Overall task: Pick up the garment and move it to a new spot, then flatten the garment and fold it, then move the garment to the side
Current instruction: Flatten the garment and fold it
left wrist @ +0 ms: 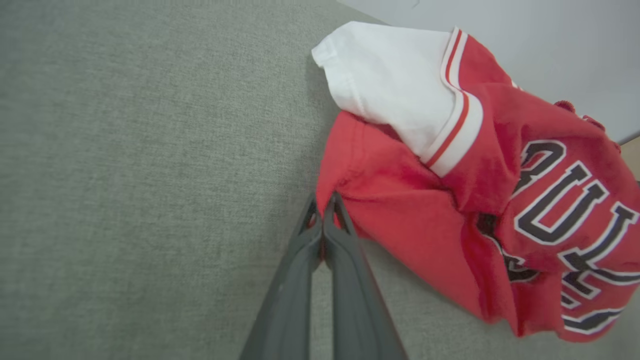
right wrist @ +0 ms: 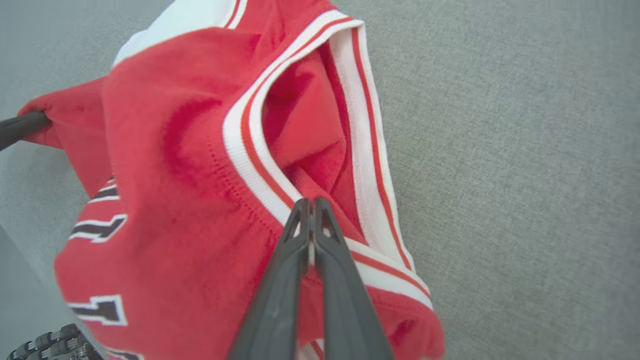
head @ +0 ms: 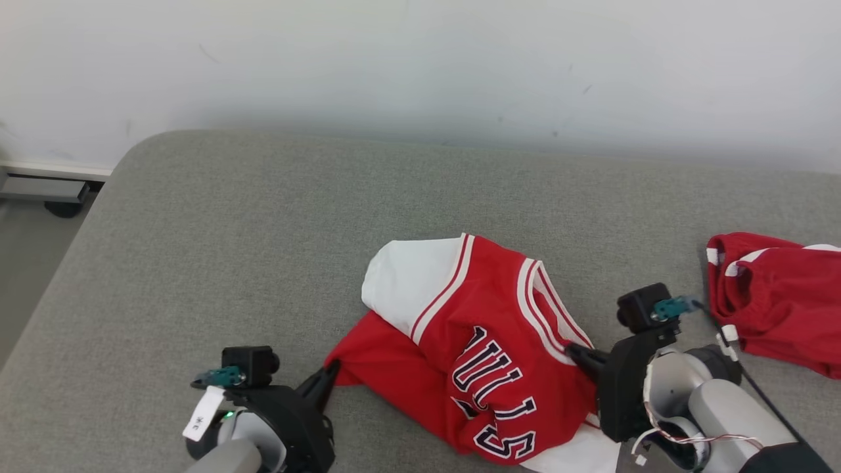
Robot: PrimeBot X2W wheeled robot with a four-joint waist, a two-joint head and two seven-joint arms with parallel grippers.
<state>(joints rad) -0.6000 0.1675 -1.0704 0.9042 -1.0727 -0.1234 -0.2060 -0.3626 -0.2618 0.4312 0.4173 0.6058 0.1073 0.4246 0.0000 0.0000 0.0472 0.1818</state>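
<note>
The red jersey [head: 486,328] lies in a crumpled heap on the grey padded surface [head: 263,230], near the front edge and between the two claws. It has white sleeves, white and red stripes at its edges, and big dark letters with white rims across the front. One white sleeve sticks out toward the wall [head: 420,66].

The left claw [head: 332,371] is closed tight. It pinches a red corner of the jersey [left wrist: 425,225] at the left side of the heap, and in the left wrist view the two fingers of the left claw [left wrist: 324,205] press together on the cloth.

The right claw [head: 571,351] is closed tight too. It has hold of the striped band around an opening of the jersey [right wrist: 190,200], with the tips of the right claw [right wrist: 311,207] pressed together on that band.

Another red garment [head: 775,302] lies on the same surface, off to the right, apart from the jersey.
</note>
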